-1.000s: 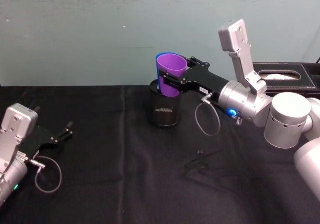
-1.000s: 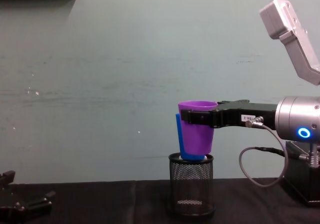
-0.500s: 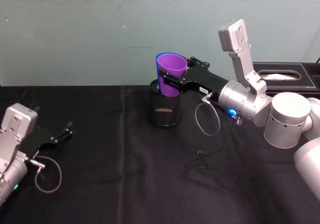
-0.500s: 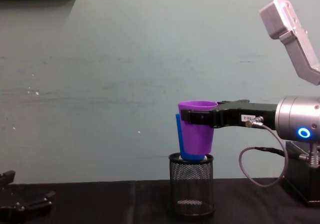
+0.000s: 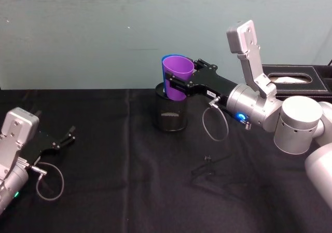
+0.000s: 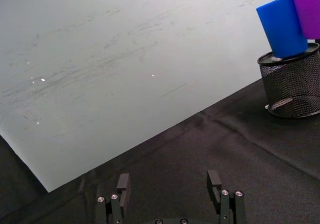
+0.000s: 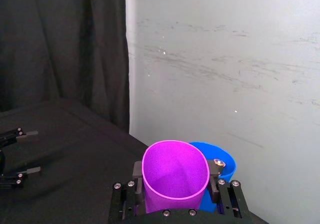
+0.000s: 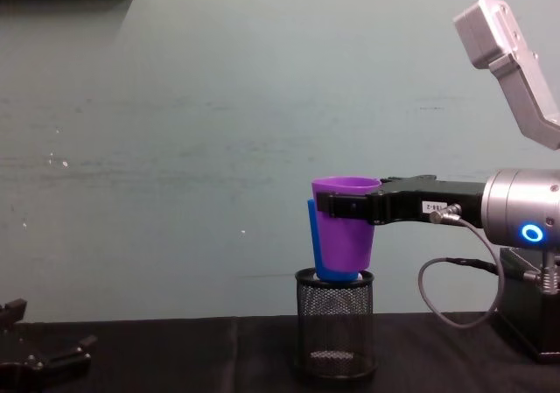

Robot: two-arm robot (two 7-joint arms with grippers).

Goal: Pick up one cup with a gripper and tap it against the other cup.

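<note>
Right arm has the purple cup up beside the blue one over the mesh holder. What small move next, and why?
Probably ease the purple cup slightly away from the blue cup. The right end effector is clamped on the purple cup's rim, and the two cups already look pressed side by side above the mesh holder, so the tap seems made. The left end effector hovers open above the table.

A black-clothed table (image 5: 129,191) is carrying a black mesh holder (image 5: 170,113); right of the holder, a dark box (image 5: 298,80) is sitting.
</note>
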